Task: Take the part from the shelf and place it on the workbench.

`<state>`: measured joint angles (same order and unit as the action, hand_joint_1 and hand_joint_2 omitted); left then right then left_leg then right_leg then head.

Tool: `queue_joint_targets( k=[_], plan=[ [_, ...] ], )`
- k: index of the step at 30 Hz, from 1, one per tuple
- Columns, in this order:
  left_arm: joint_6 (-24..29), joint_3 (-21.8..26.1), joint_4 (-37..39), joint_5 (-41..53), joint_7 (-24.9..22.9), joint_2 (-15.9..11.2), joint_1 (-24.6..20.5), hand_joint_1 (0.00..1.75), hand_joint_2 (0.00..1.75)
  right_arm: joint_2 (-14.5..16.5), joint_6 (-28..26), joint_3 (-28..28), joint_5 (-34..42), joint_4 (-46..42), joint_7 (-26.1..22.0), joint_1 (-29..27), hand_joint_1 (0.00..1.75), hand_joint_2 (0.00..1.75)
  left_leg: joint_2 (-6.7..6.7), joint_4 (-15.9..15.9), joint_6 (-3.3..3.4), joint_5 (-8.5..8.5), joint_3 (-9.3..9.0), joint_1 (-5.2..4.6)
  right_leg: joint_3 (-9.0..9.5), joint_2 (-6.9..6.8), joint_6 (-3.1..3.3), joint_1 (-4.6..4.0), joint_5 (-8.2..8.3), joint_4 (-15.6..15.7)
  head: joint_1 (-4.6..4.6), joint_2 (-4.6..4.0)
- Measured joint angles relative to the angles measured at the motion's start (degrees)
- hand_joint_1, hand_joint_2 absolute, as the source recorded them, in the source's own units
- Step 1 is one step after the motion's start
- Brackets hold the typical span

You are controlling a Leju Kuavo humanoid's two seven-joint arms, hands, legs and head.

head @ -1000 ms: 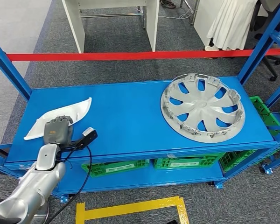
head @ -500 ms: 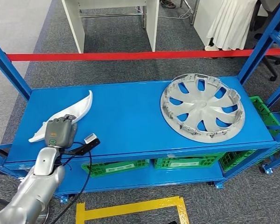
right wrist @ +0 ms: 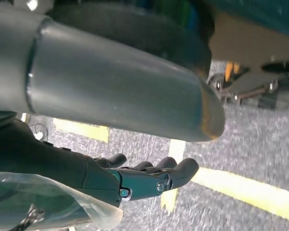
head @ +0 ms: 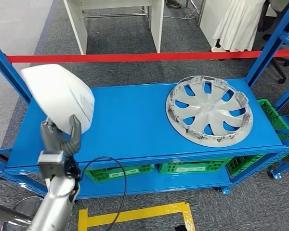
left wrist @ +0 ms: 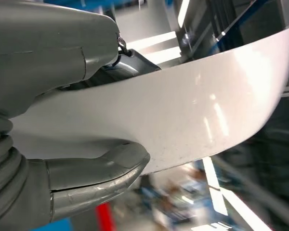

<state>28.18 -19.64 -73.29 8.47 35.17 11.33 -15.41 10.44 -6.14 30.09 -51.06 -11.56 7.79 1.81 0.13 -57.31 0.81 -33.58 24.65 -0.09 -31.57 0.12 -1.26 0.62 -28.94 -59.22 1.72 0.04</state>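
Head view: left hand [head: 59, 139] grips the white part [head: 59, 96], a smooth curved glossy shell, raised upright above the left end of the blue shelf [head: 136, 125]. Silver hubcap [head: 208, 110] lies flat at the right end. Half a second ago the part lay low, nearly flat on the shelf; now lifted clear.

Left wrist view: thumb and fingers [left wrist: 99, 168] clamp the part's edge.

Right wrist view: right hand [right wrist: 150, 178] holds nothing, fingers extended over grey carpet [right wrist: 244, 159].

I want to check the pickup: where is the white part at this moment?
In the head view, the white part is held up by the left hand above the left end of the blue shelf, far left of the hubcap.
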Motion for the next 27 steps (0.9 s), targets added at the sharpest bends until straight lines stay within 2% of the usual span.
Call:
queue_joint_targets(
  k=[3,7,10,18,25,27],
  plan=[
    [-1.8,-2.1,-6.6,-6.7,1.4,0.0,3.5,1.75,1.75,0.0,-2.4,0.8,0.1,0.0,-1.3,-0.2,0.00,0.00,0.02,0.0,0.00,0.00,-0.01,0.00,-0.02,0.01,0.00,0.00,0.00,0.0,0.00,0.00],
    [-4.2,-3.5,-11.5,-10.5,1.4,-0.2,7.3,1.75,1.75,0.0,-4.2,1.9,0.6,0.0,-3.8,-0.2,0.00,0.00,0.00,0.0,0.00,0.00,-0.01,0.01,-0.01,-0.05,0.00,-0.01,0.00,0.0,0.00,0.01],
    [-7.5,-4.2,-12.5,-13.6,1.3,-0.3,9.7,1.75,1.75,0.0,-5.2,2.6,0.7,0.0,-4.9,-0.2,0.00,0.00,0.01,0.0,0.00,0.01,-0.02,0.01,0.00,-0.01,0.00,-0.01,0.00,0.0,0.01,0.01],
    [-9.1,-4.6,-13.2,-14.6,1.3,-0.4,12.0,1.75,1.75,0.0,-5.0,2.9,0.7,0.0,-5.1,-0.3,0.00,0.00,0.01,0.0,-0.01,0.02,-0.02,0.01,0.01,-0.02,-0.03,-0.02,0.02,0.0,0.01,0.01],
    [-12.5,-5.3,-13.6,-14.3,2.0,-0.8,15.1,1.75,1.75,0.0,-3.7,3.3,-0.6,0.0,-7.5,-0.3,0.00,0.00,0.01,0.0,0.00,0.01,-0.01,0.00,0.00,-0.02,-0.04,-0.01,0.02,0.0,0.01,0.00],
    [-13.8,-5.6,-14.0,-14.4,2.1,-1.0,15.8,1.75,1.75,0.1,-2.5,3.3,-0.3,0.0,-7.7,-0.3,0.00,0.00,0.00,-0.2,0.31,0.05,0.09,-0.17,0.00,-0.02,-0.38,0.21,0.29,0.3,-0.01,0.01]
  ],
)
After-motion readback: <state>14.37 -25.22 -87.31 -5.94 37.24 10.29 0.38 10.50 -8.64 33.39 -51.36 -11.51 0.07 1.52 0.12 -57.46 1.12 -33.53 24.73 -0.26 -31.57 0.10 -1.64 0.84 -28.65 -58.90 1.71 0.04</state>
